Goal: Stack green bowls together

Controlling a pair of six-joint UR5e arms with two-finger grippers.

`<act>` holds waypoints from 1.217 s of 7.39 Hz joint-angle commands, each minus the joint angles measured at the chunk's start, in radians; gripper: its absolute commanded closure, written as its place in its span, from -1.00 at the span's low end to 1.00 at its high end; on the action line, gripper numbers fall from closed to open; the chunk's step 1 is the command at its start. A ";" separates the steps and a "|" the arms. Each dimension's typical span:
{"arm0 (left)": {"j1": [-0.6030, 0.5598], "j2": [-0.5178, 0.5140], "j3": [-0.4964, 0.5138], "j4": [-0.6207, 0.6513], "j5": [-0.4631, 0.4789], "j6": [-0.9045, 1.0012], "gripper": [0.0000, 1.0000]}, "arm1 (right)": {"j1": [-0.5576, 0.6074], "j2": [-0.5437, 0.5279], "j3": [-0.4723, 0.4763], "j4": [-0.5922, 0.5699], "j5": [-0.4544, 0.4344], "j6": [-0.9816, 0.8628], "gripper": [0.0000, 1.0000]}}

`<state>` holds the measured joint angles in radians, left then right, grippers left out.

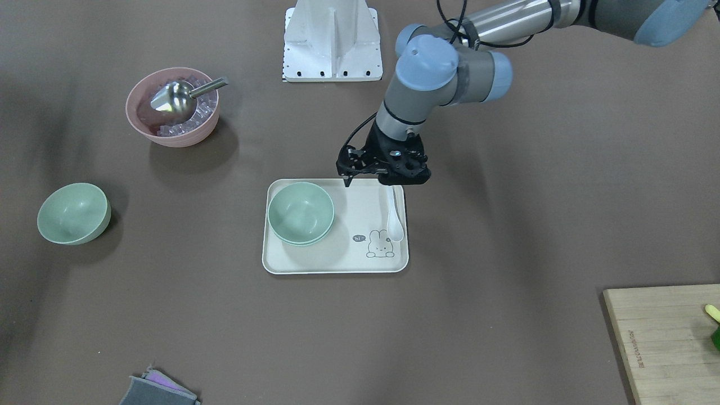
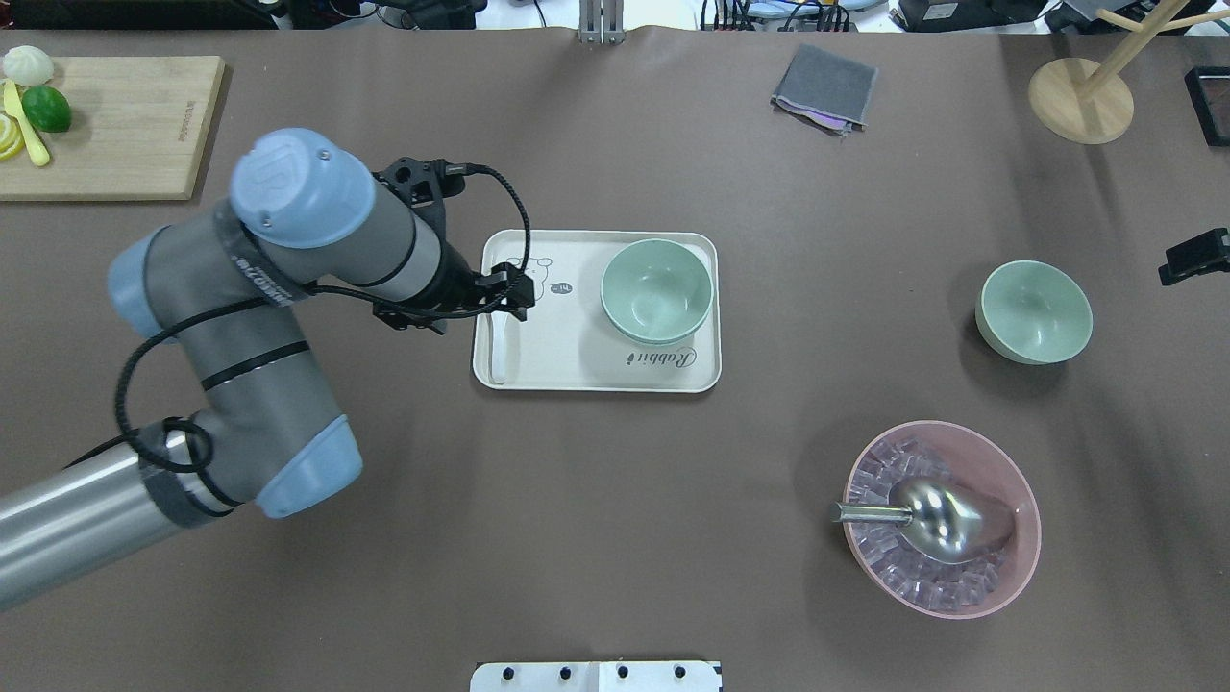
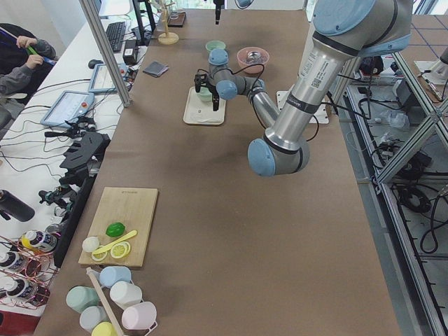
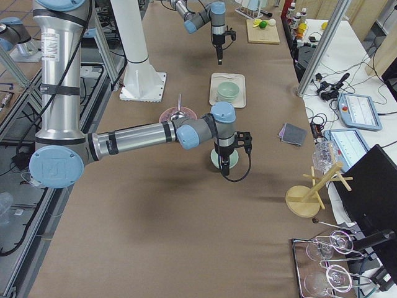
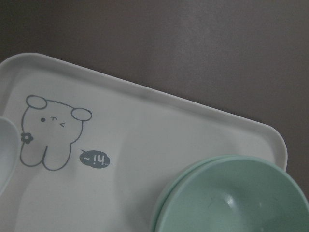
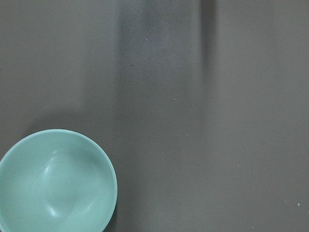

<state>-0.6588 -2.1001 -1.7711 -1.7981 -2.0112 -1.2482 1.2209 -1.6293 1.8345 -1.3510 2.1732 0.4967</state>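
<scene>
Spanning the views, the brown table (image 2: 615,538) carried everything. The left arm (image 2: 279,288) reached in from the table's left end, bent at the elbow. The left gripper (image 2: 509,291) hung over the tray's left end, above the spoon. Its jaws were wide open.

The right arm (image 4: 136,136) showed mainly in the view from the table's right end. The right gripper (image 4: 224,166) pointed down just beside the third bowl, on the side toward the table's right end. Whether its jaws were parted or closed could not be told.

A wooden board (image 2: 106,125) lay in the far left corner with a lime and some pale pieces of food on it. The cream tray (image 1: 337,259), printed with a rabbit, sat mid-table.

The pink bowl (image 1: 185,136) stood toward the right end, nearer the robot's edge, and held clear cubes.

Two green bowls sat nested, one inside the other, as a pair (image 1: 301,211) on the tray's right half. The double rim showed in the left wrist view.

The third bowl (image 1: 73,214) stood upright and alone on the bare table toward the right end. It was well apart from the tray and farther from the robot's edge than the pink bowl.

A grey cloth (image 2: 824,86) lay near the far edge. A metal scoop (image 2: 937,519) rested in the pink bowl on the cubes. The white spoon (image 1: 395,222) lay along the tray's left end, beside the rabbit.
</scene>
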 commanded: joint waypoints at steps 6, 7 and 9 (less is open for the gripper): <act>-0.510 0.488 -0.074 0.019 -0.327 0.940 -0.97 | -0.139 0.046 -0.118 0.217 -0.041 0.241 -1.00; -0.510 0.488 -0.071 0.019 -0.327 0.941 -0.97 | -0.156 0.046 -0.119 0.217 -0.052 0.249 -1.00; -0.510 0.489 -0.071 0.019 -0.327 0.941 -0.97 | -0.169 0.043 -0.141 0.217 -0.067 0.250 -0.98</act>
<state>-1.1665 -1.6132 -1.8429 -1.7795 -2.3368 -0.3108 1.0602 -1.5850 1.7086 -1.1356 2.1135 0.7433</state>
